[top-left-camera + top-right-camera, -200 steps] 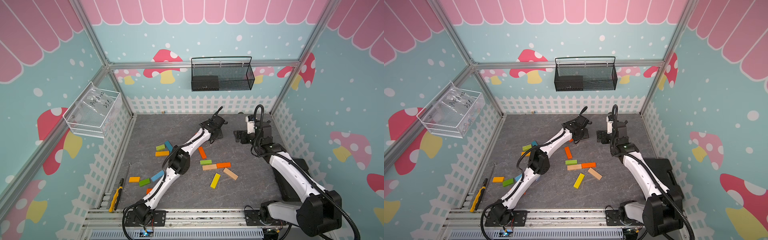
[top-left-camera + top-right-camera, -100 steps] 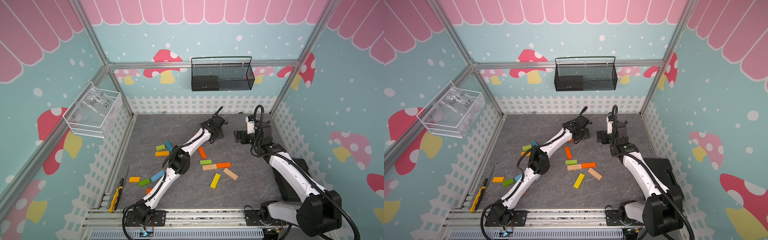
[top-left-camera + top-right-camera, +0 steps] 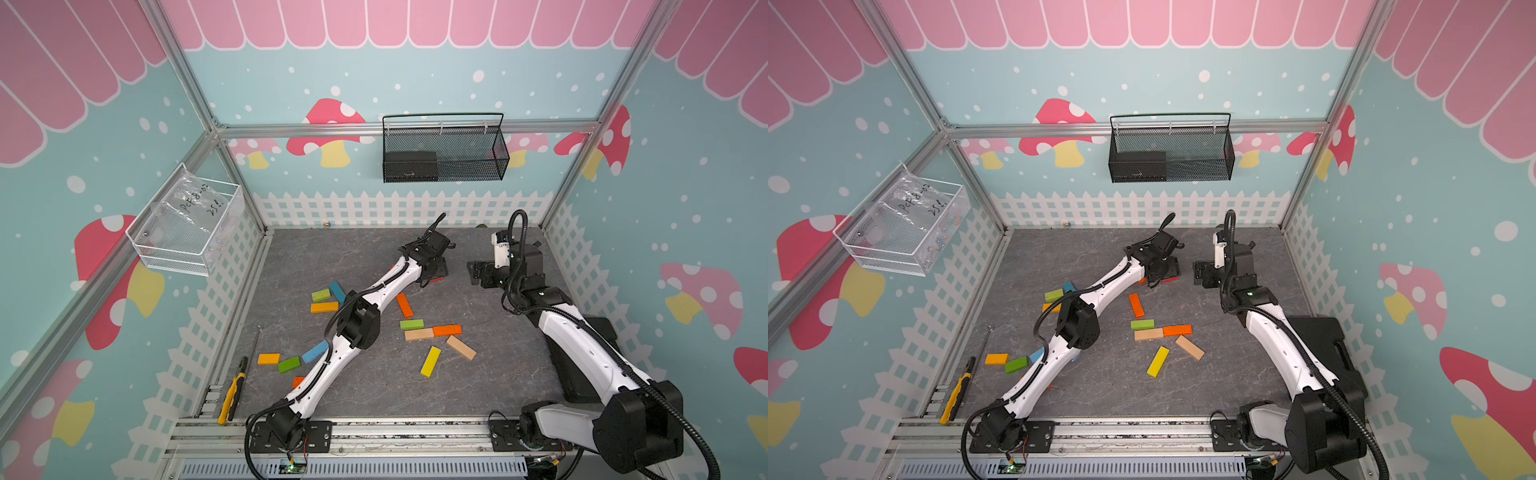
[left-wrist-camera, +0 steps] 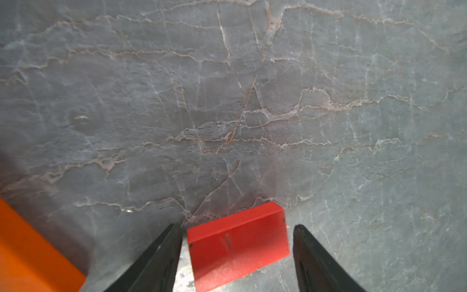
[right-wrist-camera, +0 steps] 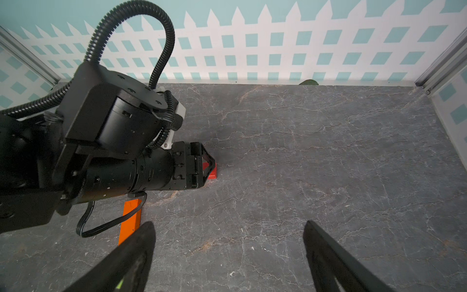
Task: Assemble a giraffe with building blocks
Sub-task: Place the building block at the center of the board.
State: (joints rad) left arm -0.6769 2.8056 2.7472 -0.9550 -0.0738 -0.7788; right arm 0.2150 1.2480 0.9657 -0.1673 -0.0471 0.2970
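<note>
While the red block (image 4: 237, 249) rests on the desk (image 4: 227, 101), the left hand (image 4: 237, 225) straddles it with jaws parted, and the right hand (image 5: 228, 223) hangs nearby, spread wide and empty.

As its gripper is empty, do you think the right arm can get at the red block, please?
Probably not yet: the left gripper straddles the red block, open jaws either side. The right gripper is open and faces it across bare floor; nothing else blocks it.

Our white left arm (image 3: 399, 278) reaches forward, its black left hand (image 4: 237, 224) low, fingers parted; our black right hand (image 5: 228, 222) hovers, fingers wide.
</note>
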